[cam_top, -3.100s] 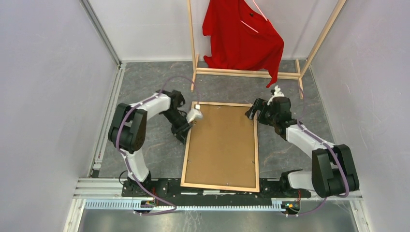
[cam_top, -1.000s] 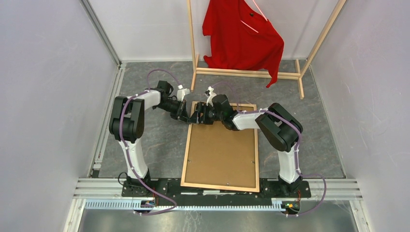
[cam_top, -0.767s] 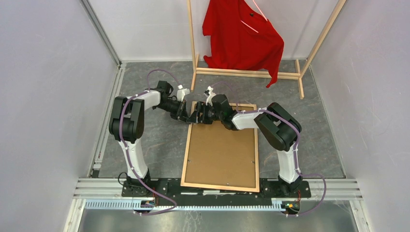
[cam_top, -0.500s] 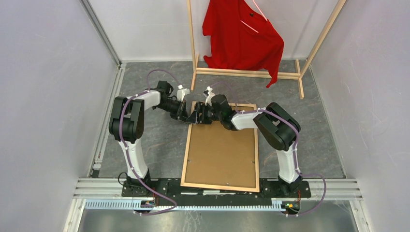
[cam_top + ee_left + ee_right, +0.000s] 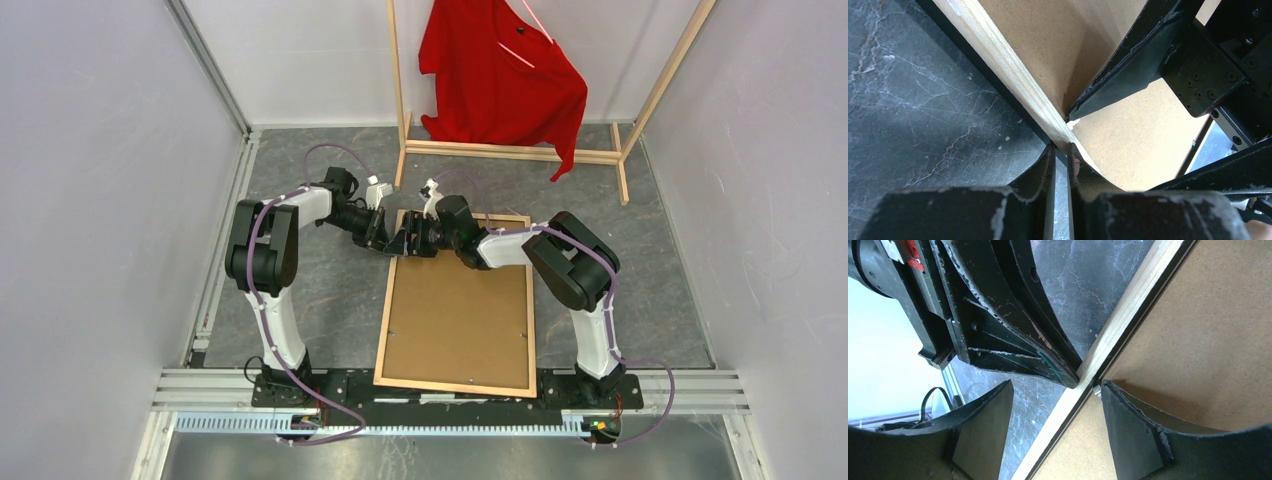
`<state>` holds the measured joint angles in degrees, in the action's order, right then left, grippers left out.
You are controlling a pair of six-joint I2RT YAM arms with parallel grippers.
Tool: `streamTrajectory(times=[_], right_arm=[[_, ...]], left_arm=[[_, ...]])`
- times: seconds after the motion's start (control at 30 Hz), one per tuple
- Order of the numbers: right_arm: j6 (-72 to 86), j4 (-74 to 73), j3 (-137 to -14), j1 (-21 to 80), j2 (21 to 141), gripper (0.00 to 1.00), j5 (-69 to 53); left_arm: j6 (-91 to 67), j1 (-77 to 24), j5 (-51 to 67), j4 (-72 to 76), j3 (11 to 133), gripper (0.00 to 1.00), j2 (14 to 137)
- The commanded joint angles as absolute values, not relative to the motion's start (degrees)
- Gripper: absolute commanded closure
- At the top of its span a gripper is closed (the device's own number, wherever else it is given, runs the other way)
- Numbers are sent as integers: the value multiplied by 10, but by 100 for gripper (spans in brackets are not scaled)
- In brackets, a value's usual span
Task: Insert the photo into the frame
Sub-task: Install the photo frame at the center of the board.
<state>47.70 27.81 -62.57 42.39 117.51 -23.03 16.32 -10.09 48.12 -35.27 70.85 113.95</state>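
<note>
The left gripper [image 5: 1060, 147] reaches in over the left half of the desk [image 5: 300, 180]. Its fingers are pressed almost together with nothing visible between them, and their tips touch the outer side of the frame [image 5: 455, 387] at the corner pointing toward the desk's far left corner. The frame lies face down in the middle of the desk, light wood back upward, its near rail at the desk's near edge. A brown backing board [image 5: 460, 310] fills its opening. Just right of the left gripper, the right gripper [image 5: 1057, 387] is spread wide across the same rail, with one finger over the backing board, its tip at the rail's inner side, and the other over bare desk outside the frame. The photo is nowhere in view, and it cannot be told whether it lies under the board. If it does, the task looks nearly finished, with only this corner left to seat. If not, the board has yet to come out and the print to go in. Toward the far right corner stands a wooden clothes rack [image 5: 510, 152] with a red shirt [image 5: 500, 70].
</note>
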Motion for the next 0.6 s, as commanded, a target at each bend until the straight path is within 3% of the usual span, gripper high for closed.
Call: streamTrajectory(times=[0.0, 0.57], right_arm=[[472, 274, -646, 430, 1189, 28, -249], [434, 217, -707, 417, 1181, 27, -257]], left_arm=[[193, -112, 449, -354, 691, 87, 1141], [206, -110, 451, -376, 701, 86, 1135]])
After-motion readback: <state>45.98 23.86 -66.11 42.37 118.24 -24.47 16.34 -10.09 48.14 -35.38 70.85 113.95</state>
